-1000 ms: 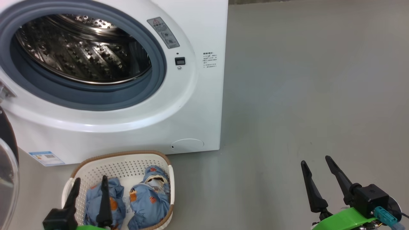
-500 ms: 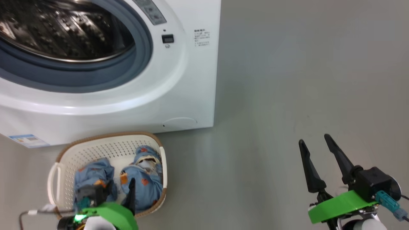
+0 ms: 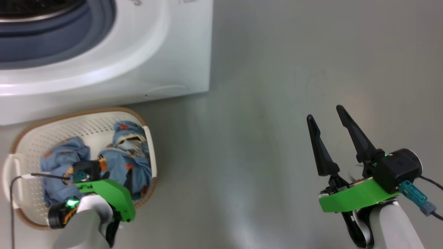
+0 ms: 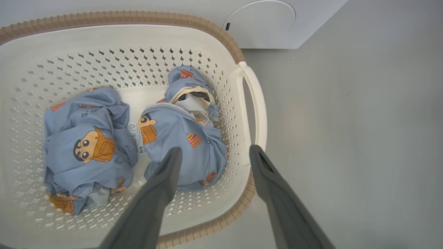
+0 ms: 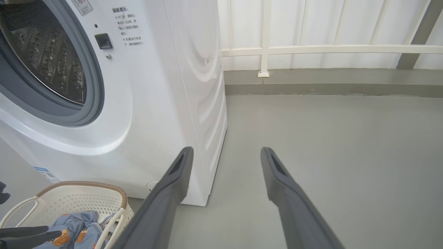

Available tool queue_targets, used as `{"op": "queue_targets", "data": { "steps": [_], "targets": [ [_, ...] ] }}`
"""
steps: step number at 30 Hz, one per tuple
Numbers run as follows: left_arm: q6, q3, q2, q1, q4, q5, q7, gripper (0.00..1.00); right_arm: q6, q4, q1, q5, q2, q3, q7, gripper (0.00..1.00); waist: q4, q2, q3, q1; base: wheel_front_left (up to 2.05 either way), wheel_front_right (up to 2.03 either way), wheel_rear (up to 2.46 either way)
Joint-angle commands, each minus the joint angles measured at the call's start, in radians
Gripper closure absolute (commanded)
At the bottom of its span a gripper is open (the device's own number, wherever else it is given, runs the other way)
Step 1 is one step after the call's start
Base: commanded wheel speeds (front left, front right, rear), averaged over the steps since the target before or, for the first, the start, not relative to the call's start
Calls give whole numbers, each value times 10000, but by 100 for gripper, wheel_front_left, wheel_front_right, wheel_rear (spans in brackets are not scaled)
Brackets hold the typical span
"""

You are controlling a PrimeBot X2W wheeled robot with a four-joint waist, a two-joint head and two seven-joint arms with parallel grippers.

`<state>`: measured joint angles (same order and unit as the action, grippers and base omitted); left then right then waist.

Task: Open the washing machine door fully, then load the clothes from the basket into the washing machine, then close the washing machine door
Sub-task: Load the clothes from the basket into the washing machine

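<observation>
Left gripper (image 4: 214, 150) spread, pointing down; right gripper (image 3: 324, 112) spread

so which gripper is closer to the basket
Left. The left gripper hangs open over the basket and the clothes in it; the right gripper, also open, is off to the side above the floor.

Grey floor (image 5: 328, 145), white railing (image 5: 311, 50)

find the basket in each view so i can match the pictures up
Head view: the basket is at lower left, just in front of the washing machine.
Left wrist view: it spans the left and centre, seen from above.
Right wrist view: it sits in the bottom left corner.
Shared landmark: the round flap low on the washing machine, beside the basket's brown rim.
</observation>
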<state>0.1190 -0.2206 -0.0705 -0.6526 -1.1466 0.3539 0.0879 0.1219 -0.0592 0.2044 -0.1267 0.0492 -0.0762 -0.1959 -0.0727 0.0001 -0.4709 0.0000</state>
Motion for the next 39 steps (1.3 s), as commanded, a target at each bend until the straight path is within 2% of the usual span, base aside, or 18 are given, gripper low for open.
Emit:
{"op": "queue_targets", "data": {
  "steps": [1,13,33,34,35,36,37,39],
  "targets": [
    [33,299,-446,-205,-191,59,25,0,88,-185,200,-173,10,-321,-123,0,-781,-1,-1240,0,0,0,0],
    [-209,795,-1369,-1835,-1117,567,-33,0,88,-65,1107,-593,10,-729,-552,0,-1383,-1,-3147,0,0,0,0],
    [-617,793,-2761,-3249,-1366,676,-523,0,88,-320,1871,-1128,10,-1008,-657,0,-2037,-1,-4891,0,0,0,0],
    [-647,778,-2758,-3268,-1371,677,-528,7,88,-330,1873,-1125,10,-994,-657,0,-2033,-1,-4911,0,0,0,0],
    [-677,764,-2733,-3280,-1376,682,-544,40,88,-337,1868,-1116,10,-982,-657,0,-2022,-1,-4923,0,0,0,0],
    [-704,756,-2736,-3290,-1382,690,-569,58,88,-344,1864,-1109,10,-978,-657,0,-2017,-1,-4941,0,0,0,0],
    [-704,742,-2764,-3299,-1386,693,-596,100,88,-354,1865,-1102,10,-980,-658,0,-2014,-1,-4965,0,0,0,0],
    [-705,716,-2774,-3328,-1394,706,-622,100,88,-364,1873,-1087,10,-985,-658,0,-1994,-1,-4993,0,0,0,0]
  ]
}}
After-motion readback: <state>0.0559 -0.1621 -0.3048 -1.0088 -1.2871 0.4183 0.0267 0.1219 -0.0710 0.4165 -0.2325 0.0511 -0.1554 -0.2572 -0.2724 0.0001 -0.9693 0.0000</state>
